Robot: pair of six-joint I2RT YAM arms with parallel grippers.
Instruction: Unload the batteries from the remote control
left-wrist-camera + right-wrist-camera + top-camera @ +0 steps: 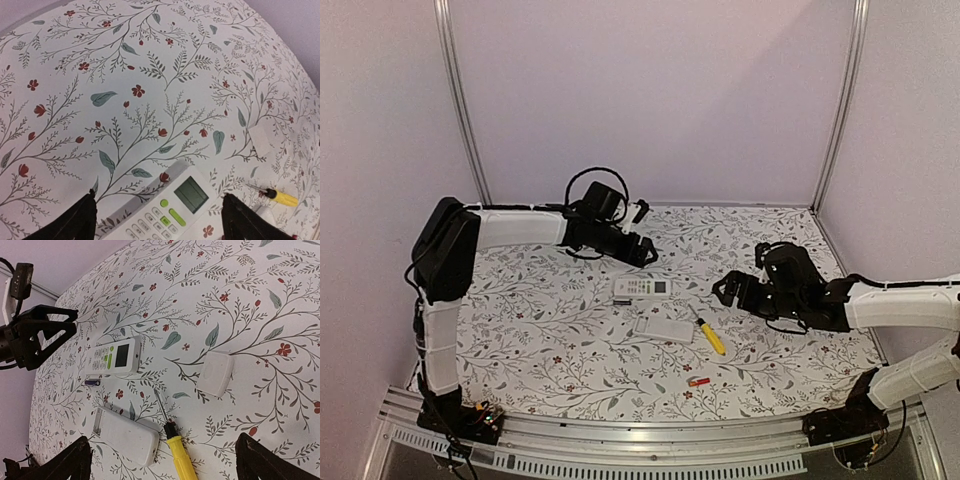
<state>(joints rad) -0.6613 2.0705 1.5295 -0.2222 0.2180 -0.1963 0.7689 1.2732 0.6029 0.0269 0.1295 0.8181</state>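
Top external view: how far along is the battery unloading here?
Done, it seems: the face-down remote has its bay open and apparently empty, a white cover lies apart, and a red-orange battery and a dark battery lie loose. In hand: nothing; the left gripper hangs open near the face-up remote, the right gripper is open too. Left: probably that face-up remote, whose back is hidden.

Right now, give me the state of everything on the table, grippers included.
Left gripper: open, empty.
Right gripper: open, empty.
Screen remote: face up.
Second remote: face down, battery bay uncovered.
Battery cover: off, lying apart.
Dark battery: loose beside the screen remote.
Red-orange battery: loose, apart from both remotes.
Screwdriver: lying flat, not held.
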